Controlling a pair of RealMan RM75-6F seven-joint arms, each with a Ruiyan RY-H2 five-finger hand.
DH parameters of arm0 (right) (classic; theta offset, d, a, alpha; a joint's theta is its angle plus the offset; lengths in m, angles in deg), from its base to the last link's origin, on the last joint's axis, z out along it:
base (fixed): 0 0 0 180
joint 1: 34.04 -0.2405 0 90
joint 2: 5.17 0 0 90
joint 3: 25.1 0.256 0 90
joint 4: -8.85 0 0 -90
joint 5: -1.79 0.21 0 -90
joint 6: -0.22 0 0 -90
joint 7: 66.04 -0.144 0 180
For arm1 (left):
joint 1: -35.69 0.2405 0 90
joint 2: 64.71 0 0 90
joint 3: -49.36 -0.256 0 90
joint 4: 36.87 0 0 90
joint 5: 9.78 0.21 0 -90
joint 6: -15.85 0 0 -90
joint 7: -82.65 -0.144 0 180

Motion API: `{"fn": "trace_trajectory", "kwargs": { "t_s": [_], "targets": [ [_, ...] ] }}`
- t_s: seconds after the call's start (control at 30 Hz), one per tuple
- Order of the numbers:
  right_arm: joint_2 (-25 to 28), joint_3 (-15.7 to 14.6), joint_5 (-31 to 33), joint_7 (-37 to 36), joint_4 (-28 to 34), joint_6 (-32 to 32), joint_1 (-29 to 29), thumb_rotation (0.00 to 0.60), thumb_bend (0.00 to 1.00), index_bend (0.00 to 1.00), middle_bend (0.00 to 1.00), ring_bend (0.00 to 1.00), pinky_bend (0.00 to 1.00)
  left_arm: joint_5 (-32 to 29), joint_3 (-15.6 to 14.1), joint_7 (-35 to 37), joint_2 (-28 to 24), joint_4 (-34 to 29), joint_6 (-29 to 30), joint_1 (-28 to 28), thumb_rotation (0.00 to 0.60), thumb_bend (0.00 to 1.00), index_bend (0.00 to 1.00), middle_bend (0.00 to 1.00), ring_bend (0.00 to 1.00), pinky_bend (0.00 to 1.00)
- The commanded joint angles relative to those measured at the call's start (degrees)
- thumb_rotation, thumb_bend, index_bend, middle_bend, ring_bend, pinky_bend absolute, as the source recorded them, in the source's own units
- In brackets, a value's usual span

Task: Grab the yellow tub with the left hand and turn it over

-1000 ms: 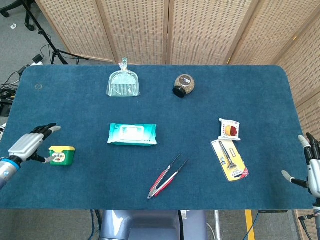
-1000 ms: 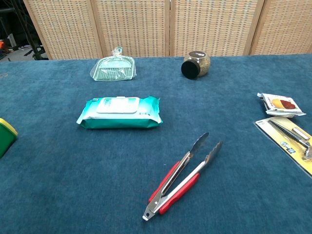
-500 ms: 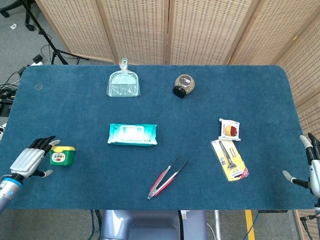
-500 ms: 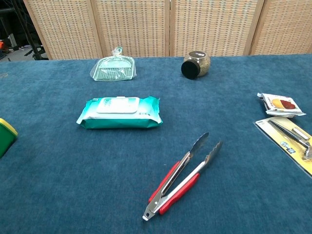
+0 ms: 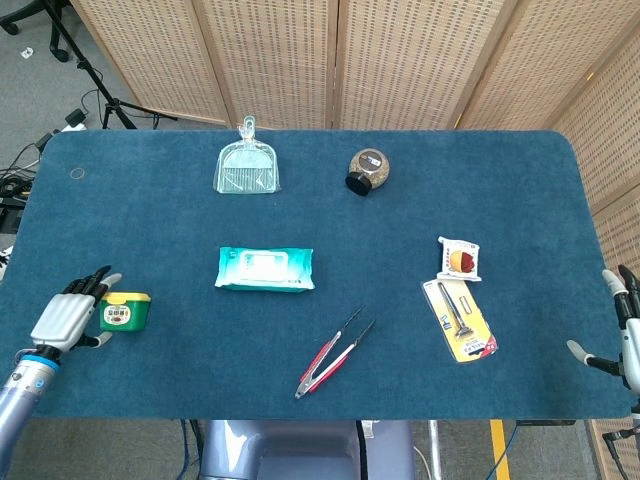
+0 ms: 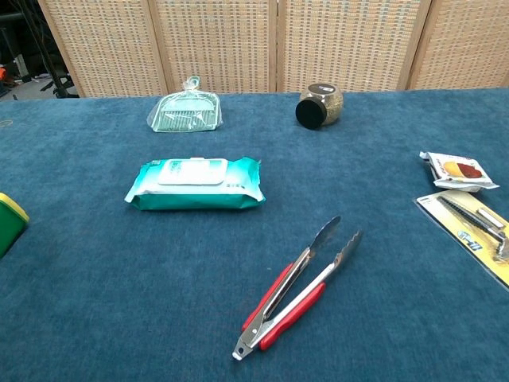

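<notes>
The yellow tub (image 5: 124,311) with its green body and label lies on the blue table near the left front; the chest view catches only its edge (image 6: 9,220) at the far left. My left hand (image 5: 68,315) sits just left of the tub, fingers spread toward it, thumb low beside it, holding nothing. My right hand (image 5: 625,335) hovers at the table's right edge, fingers apart and empty. Neither hand shows in the chest view.
A teal wipes pack (image 5: 265,268) lies mid-table. Red-handled tongs (image 5: 332,352) lie in front, a clear dustpan (image 5: 247,166) and a dark jar (image 5: 367,170) at the back, and a snack packet (image 5: 460,258) and a yellow carded tool (image 5: 460,319) at the right.
My left hand has moved lower beside the tub, its fingers starting to close. The tub has stayed in place. The right hand has not moved.
</notes>
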Motion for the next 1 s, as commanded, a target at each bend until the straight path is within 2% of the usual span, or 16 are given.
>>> {"fn": "trace_trajectory", "kwargs": {
  "t_s": [0.03, 0.1, 0.3, 0.37, 0.5, 0.57, 0.7, 0.8, 0.9, 1.0],
  "targets": [
    [-0.02, 0.02, 0.03, 0.01, -0.02, 0.0, -0.01, 0.6, 0.0, 0.0, 0.0, 0.0, 0.0, 1.08, 0.18, 0.53, 0.88, 0.95, 1.7, 0.31, 0.6, 0.28, 0.49, 0.34, 0.39, 0.39],
    [-0.04, 0.02, 0.05, 0.04, -0.05, -0.08, -0.05, 0.6, 0.0, 0.0, 0.0, 0.0, 0.0, 1.61, 0.48, 0.87, 1.64, 1.94, 3.17, 0.63, 0.6, 0.32, 0.54, 0.38, 0.43, 0.42],
    [-0.21, -0.04, 0.08, 0.37, -0.13, -0.32, -0.18, 0.6, 0.0, 0.0, 0.0, 0.0, 0.0, 2.37, 0.6, 3.23, 0.68, 1.9, 3.65, 0.64, 0.6, 0.32, 0.54, 0.38, 0.43, 0.42],
    [-0.26, -0.07, 0.09, 0.5, -0.1, -0.35, -0.19, 0.6, 0.0, 0.0, 0.0, 0.0, 0.0, 3.64, 0.17, 5.93, -1.74, -0.01, 3.21, 0.17, 0.6, 0.32, 0.54, 0.38, 0.43, 0.42],
    [-0.43, -0.19, 0.0, 0.98, -0.07, -0.43, -0.26, 0.6, 0.0, 0.0, 0.0, 0.0, 0.0, 7.69, -1.75, 17.7, -10.01, -6.0, -0.66, -2.56, 0.6, 0.34, 0.55, 0.39, 0.43, 0.42],
    [-0.54, -0.24, -0.04, 1.26, -0.04, -0.45, -0.29, 0.6, 0.0, 0.0, 0.0, 0.0, 0.0, 10.49, -3.54, 26.03, -15.87, -9.14, -5.43, -5.64, 0.6, 0.36, 0.55, 0.4, 0.43, 0.42],
    [-0.7, -0.26, 0.06, 1.7, 0.0, -0.6, -0.39, 0.6, 0.0, 0.0, 0.0, 0.0, 0.0, 15.58, -6.33, 38.51, -23.91, -11.55, -14.28, -12.7, 0.6, 0.48, 0.55, 0.41, 0.43, 0.42],
    [-0.79, -0.25, 0.09, 2.01, 0.01, -0.57, -0.42, 0.6, 0.0, 0.0, 0.0, 0.0, 0.0, 17.14, -7.66, 41.35, -26.33, -12.26, -19.65, -16.29, 0.6, 0.5, 0.55, 0.41, 0.43, 0.42],
    [-0.94, -0.27, 0.14, 2.41, 0.06, -0.63, -0.49, 0.6, 0.0, 0.0, 0.0, 0.0, 0.0, 18.28, -9.69, 44.49, -28.86, -14.48, -30.12, -22.34, 0.6, 0.51, 0.55, 0.41, 0.43, 0.42],
    [-1.05, -0.3, 0.16, 2.7, 0.07, -0.7, -0.54, 0.6, 0.0, 0.0, 0.0, 0.0, 0.0, 18.2, -11.28, 46.42, -28.98, -15.67, -40.2, -28.02, 0.6, 0.51, 0.55, 0.41, 0.43, 0.42]
  ]
}}
